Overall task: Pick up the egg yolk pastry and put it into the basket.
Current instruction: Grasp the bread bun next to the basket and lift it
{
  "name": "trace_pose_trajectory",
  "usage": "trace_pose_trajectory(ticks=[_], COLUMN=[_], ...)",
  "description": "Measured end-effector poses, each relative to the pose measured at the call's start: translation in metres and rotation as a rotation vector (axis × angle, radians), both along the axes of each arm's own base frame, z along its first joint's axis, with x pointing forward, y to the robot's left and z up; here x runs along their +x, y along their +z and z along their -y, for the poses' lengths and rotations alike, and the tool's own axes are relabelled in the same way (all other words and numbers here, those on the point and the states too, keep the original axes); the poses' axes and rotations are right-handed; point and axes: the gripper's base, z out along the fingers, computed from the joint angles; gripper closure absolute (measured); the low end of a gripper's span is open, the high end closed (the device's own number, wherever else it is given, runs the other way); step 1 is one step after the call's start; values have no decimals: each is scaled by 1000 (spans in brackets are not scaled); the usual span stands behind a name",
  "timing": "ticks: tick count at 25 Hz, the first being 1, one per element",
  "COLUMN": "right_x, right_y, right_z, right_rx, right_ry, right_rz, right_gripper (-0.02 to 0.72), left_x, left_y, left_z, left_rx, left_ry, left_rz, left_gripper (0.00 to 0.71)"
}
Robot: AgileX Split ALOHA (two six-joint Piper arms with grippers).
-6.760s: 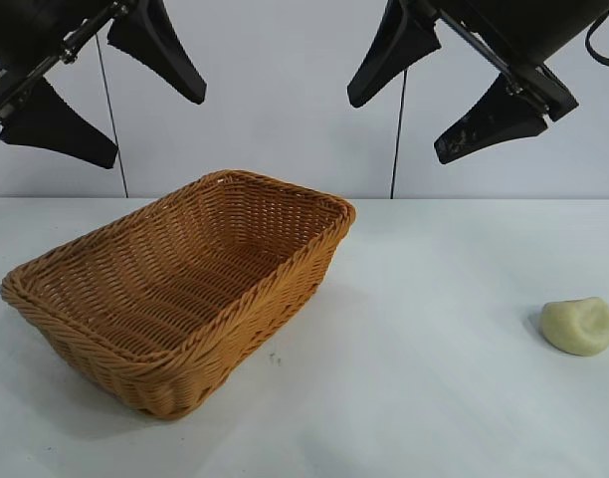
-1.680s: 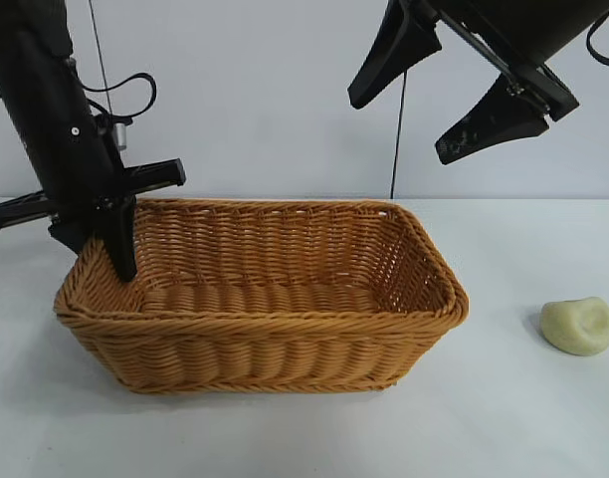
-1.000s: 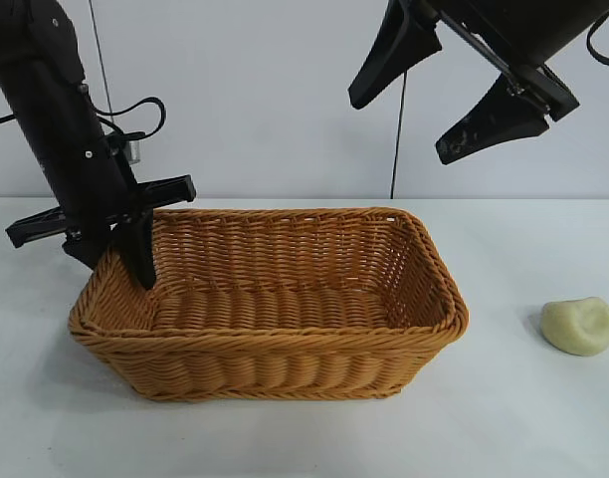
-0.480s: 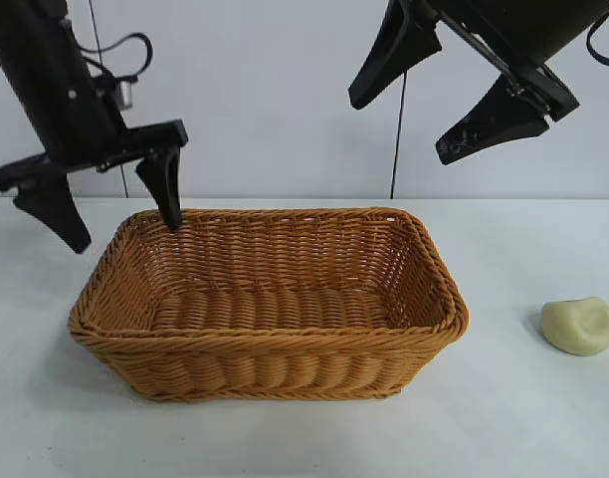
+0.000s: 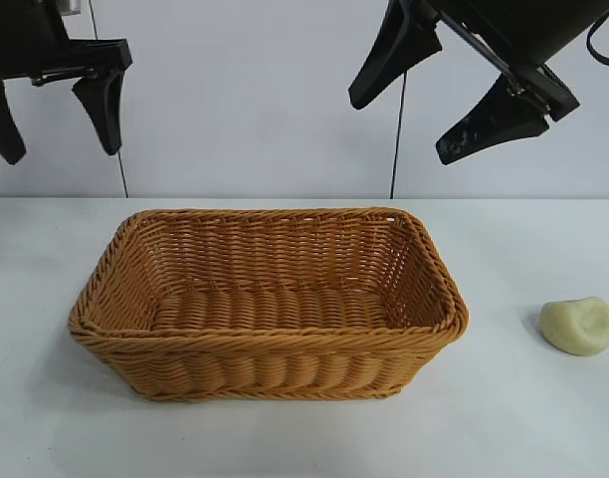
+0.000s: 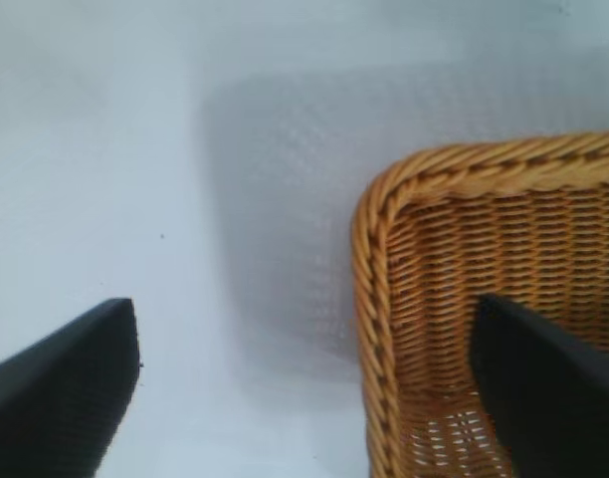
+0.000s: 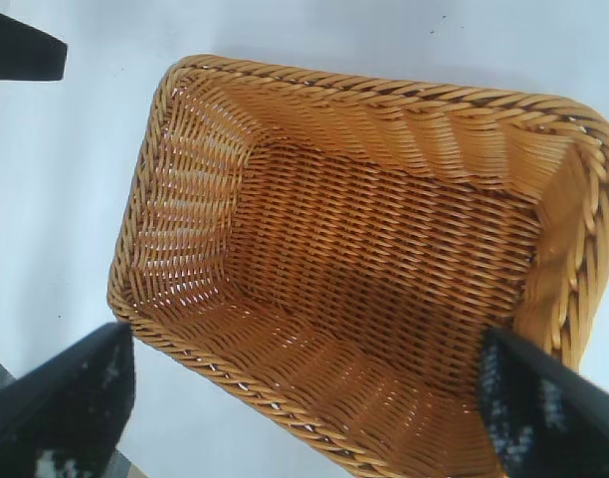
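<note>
The orange-tan wicker basket (image 5: 265, 337) stands square in the middle of the table, with nothing inside it. The egg yolk pastry (image 5: 579, 326), a pale yellowish dented lump, lies on the table well to the basket's right. My left gripper (image 5: 54, 118) hangs open high above the basket's left end, touching nothing. In the left wrist view, the left gripper (image 6: 304, 309) straddles the basket's corner rim (image 6: 369, 249) from above. My right gripper (image 5: 399, 129) is parked high at the upper right, open and empty. In the right wrist view, the right gripper (image 7: 304, 344) looks down into the basket (image 7: 364, 95).
White tabletop (image 5: 504, 418) lies all round the basket, with a pale wall behind. A thin dark cable (image 5: 395, 149) hangs at the back. One left gripper finger (image 7: 21, 50) shows at the edge of the right wrist view.
My left gripper has lifted from the basket's left end up and to the left, staying open. The basket, the pastry and the right arm have not moved over the last second.
</note>
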Motion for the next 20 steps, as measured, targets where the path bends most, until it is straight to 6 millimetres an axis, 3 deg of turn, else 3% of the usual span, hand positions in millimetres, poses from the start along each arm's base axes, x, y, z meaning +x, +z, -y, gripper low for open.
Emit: trace_pose_trajectory(ticks=[6, 9, 13, 20], right_x=[0, 0, 0, 0], right_y=[0, 0, 0, 0], right_z=[0, 0, 0, 0], right_rx=[0, 0, 0, 0], right_ry=[0, 0, 0, 0], right_rz=[0, 0, 0, 0], right_gripper=[62, 62, 62, 62], left_x=[-4, -19, -60, -159], left_y=[7, 15, 21, 23], left_z=[-6, -6, -6, -8], left_rx=[-3, -1, 7, 12], left_ry=[6, -6, -30, -60], left_rz=[13, 14, -21, -67], left_gripper=[16, 16, 16, 16])
